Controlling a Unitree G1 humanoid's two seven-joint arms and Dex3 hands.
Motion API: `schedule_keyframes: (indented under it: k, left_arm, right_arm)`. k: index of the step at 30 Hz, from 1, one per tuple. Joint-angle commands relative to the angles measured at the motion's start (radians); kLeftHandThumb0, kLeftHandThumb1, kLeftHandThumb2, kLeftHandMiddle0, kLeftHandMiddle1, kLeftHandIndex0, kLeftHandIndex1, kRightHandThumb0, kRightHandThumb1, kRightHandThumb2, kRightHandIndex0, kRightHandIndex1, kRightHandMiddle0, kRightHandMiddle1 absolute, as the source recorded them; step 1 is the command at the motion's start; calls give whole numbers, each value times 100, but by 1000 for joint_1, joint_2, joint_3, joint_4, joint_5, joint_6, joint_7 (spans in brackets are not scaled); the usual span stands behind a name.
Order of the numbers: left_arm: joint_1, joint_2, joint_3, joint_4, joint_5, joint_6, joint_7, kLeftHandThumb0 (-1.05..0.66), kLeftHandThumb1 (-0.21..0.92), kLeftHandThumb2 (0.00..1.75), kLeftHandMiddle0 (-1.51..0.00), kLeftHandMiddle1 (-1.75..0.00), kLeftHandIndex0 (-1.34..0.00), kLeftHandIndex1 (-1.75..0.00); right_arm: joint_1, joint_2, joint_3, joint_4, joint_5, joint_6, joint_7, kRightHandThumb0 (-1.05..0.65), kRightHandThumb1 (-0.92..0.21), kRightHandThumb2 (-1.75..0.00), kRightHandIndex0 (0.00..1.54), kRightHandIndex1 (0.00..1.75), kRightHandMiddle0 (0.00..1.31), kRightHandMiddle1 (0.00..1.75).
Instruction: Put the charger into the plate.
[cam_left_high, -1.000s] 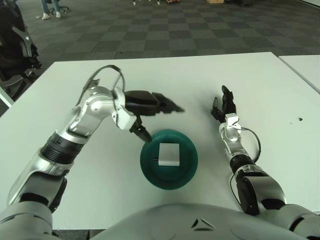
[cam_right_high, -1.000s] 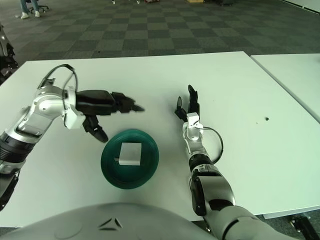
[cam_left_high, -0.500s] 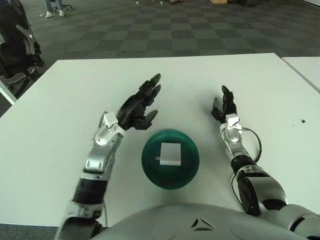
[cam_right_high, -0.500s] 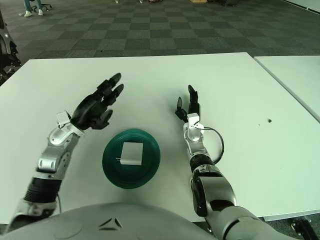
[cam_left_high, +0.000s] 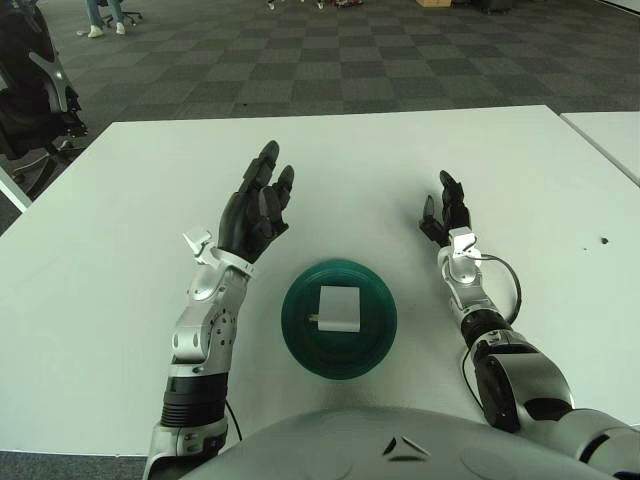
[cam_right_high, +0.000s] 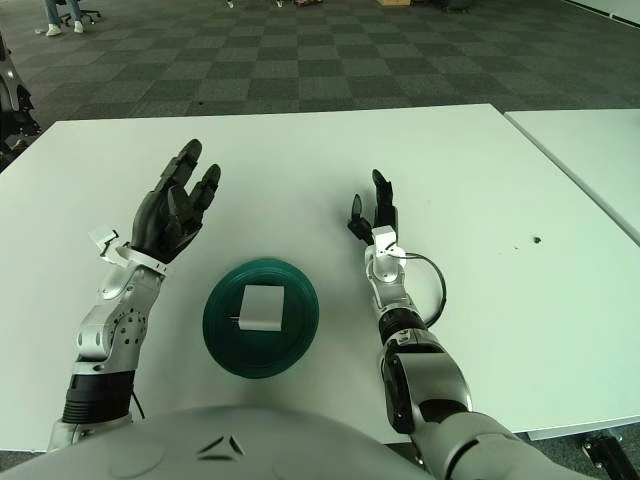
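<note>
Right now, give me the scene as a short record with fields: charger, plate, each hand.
charger: white block lying inside the plate
plate: dark green, round, on the white table
left hand: raised to the left of the plate, fingers spread, holding nothing
right hand: to the right of the plate, fingers open, holding nothing
task state: charger already in the plate

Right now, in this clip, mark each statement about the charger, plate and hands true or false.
1. The charger lies inside the plate. True.
2. The left hand grasps the charger. False: it is raised with fingers spread, up and to the left of the plate, holding nothing.
3. The plate is red. False: it is dark green.
4. The right hand shows to the right of the plate, holding nothing. True.
5. The charger is black. False: it is white.
</note>
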Motion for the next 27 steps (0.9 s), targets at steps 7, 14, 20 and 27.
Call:
schedule_keyframes:
  k: [7,14,20,27]
  left_arm:
    - [96,-31,110,239,48,-159,53,-105,92,109,-2,-1,-2,-17]
    - [97,-88,122,365,94,-299,92,-105,92,104,-8,-2,0,-33]
    - [122,-78,89,401,238,-400,152,-103,92,101,-11,-2,0,-40]
    - [111,-32,60,601,433,-589,238,-101,92,102,-9,-1,0,-41]
  right_arm:
    - [204,39,27,97,-15,92,4,-81,-92,-92,10,4,0,37]
    - [211,29,30,97,-12,93,15,-80,-92,-92,12,4,0,39]
    - [217,12,49,101,-34,87,9,-81,-92,-92,12,3,0,38]
    - [229,0,76,100,-70,63,-32,-82,-92,-93,11,1,0,37]
